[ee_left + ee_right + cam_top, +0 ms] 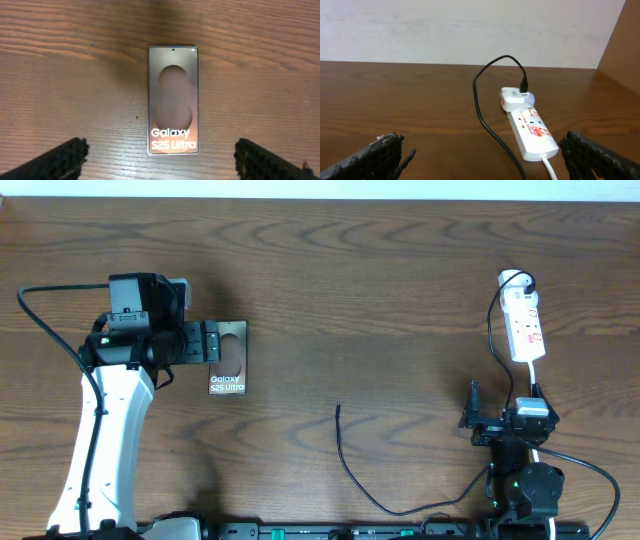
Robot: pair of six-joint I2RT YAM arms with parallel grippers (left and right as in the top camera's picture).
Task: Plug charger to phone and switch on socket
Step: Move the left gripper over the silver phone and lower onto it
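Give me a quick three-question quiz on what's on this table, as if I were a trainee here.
1. True or false: the charger has its free tip lying on the table, apart from the phone.
2. What colour is the socket?
3. The left gripper hangs open above: A the socket, B the phone, C the charger's free tip.

Key: 1 true; 2 white; 3 B.
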